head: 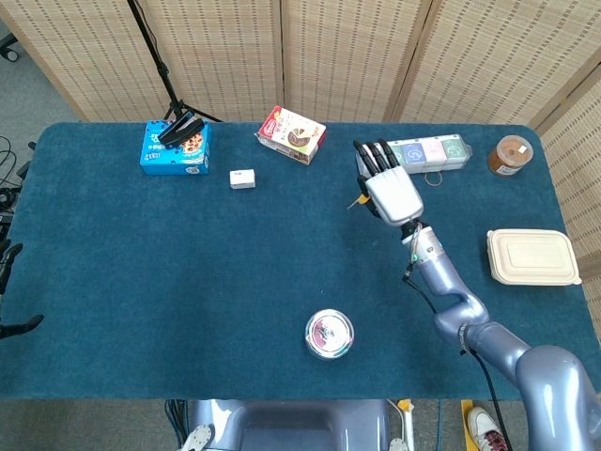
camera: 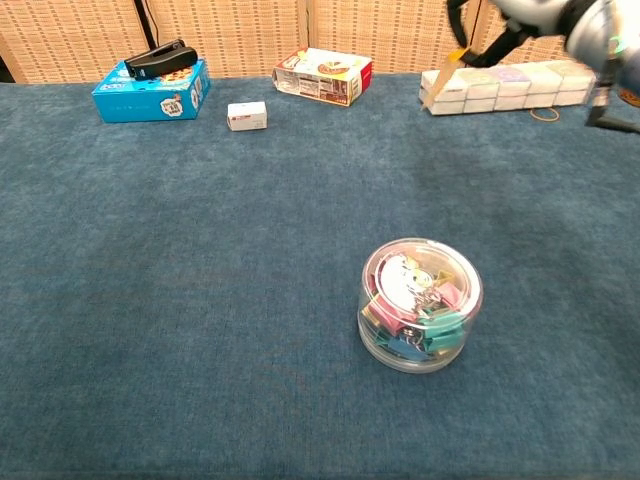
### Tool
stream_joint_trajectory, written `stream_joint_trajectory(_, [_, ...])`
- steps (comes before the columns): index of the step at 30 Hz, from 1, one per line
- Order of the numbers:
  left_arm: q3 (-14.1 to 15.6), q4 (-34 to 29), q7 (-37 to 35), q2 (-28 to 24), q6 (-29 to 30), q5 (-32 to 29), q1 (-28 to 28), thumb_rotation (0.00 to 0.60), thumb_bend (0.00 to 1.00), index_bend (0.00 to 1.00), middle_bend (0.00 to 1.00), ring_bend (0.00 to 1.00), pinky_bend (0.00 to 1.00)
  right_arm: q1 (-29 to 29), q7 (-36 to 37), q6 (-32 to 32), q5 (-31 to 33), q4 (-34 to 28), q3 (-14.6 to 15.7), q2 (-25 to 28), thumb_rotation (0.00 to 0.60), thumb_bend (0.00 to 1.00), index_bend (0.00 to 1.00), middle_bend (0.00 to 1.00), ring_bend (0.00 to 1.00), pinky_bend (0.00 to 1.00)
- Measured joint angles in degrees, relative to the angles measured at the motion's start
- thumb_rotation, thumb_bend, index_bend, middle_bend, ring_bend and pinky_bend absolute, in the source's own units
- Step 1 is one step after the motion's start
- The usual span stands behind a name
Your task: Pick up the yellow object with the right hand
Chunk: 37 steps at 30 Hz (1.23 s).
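Observation:
The yellow object [head: 358, 200] is a small flat wedge, lifted well off the blue table [head: 188, 272]. My right hand [head: 385, 183] pinches it from above, and only a sliver peeks out at the hand's left side. In the chest view the yellow object [camera: 456, 57] hangs below the right hand [camera: 510, 18] at the top edge, in front of the row of pastel boxes [camera: 500, 88]. Of my left hand [head: 9, 282], only dark fingers show over the table's left edge, spread with nothing between them.
A clear round tub of binder clips [head: 330, 334] stands front centre. Along the back are a blue box with a black stapler [head: 176, 148], a small white box [head: 242, 178], a snack box [head: 292, 133] and a brown jar [head: 510, 155]. A beige lidded container [head: 531, 256] lies at the right.

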State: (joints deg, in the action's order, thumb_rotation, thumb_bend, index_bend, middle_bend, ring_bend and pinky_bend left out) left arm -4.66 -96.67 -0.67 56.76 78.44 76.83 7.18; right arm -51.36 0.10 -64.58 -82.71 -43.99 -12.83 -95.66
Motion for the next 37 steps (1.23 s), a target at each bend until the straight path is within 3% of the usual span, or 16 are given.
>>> stream_joint_trajectory(4, [0.45, -0.07, -0.32, -0.15, 0.41, 1.13, -0.23, 0.6, 0.0, 0.0, 0.0, 0.0, 0.0, 3.26, -0.49, -4.72, -0.56, -5.07, 0.33, 4.05, 0.6, 0.42, 0.6, 0.0, 0.0, 0.0])
stream_joint_trajectory(7, [0.89, -0.03, -0.64, -0.22, 0.79, 1.87, -0.53, 0.6, 0.0, 0.0, 0.0, 0.0, 0.0, 6.09, -0.94, -8.1, -0.74, -9.53, 0.61, 6.96, 0.6, 0.41, 0.49, 0.0, 0.0, 0.0])
stream_joint_trajectory(12, [1.29, 0.25, -1.27, -0.32, 0.98, 2.46, -0.82, 0.6, 0.0, 0.0, 0.0, 0.0, 0.0, 10.51, -1.46, -11.53, -0.49, -17.05, 0.97, 11.58, 0.6, 0.05, 0.18, 0.0, 0.0, 0.0])
stream_joint_trajectory(15, [1.5, 0.49, -2.14, -0.48, 1.34, 3.06, -1.07, 0.6, 0.0, 0.0, 0.0, 0.0, 0.0, 13.12, -1.88, -13.43, -0.24, -22.57, 1.21, 14.78, 0.6, 0.0, 0.12, 0.0, 0.0, 0.0])
stream_joint_trajectory(22, [1.95, 1.26, -4.98, -1.14, 2.46, 4.33, -1.89, 0.6, 0.0, 0.0, 0.0, 0.0, 0.0, 20.17, -3.03, -17.57, -0.05, -35.21, 2.88, 22.68, 0.6, 0.0, 0.07, 0.0, 0.0, 0.0])
stream_joint_trajectory(27, [2.37, 1.65, -7.03, -1.9, 3.98, 5.69, -2.82, 0.6, 0.0, 0.0, 0.0, 0.0, 0.0, 27.13, -3.25, -19.85, 0.09, -41.82, 6.63, 27.43, 0.6, 0.0, 0.05, 0.0, 0.0, 0.0])
stream_joint_trajectory(33, [2.43, 2.15, -7.63, -1.89, 5.52, 6.38, -3.57, 0.6, 0.0, 0.0, 0.0, 0.0, 0.0, 33.47, -1.52, -21.48, 0.66, -42.21, 10.34, 28.64, 0.6, 0.0, 0.03, 0.0, 0.0, 0.0])
stream_joint_trajectory(37, [2.37, 2.14, -7.42, -1.69, 6.04, 6.43, -3.85, 0.6, 0.0, 0.0, 0.0, 0.0, 0.0, 35.58, -0.12, -21.81, 0.93, -40.4, 11.18, 28.01, 0.6, 0.0, 0.04, 0.0, 0.0, 0.0])
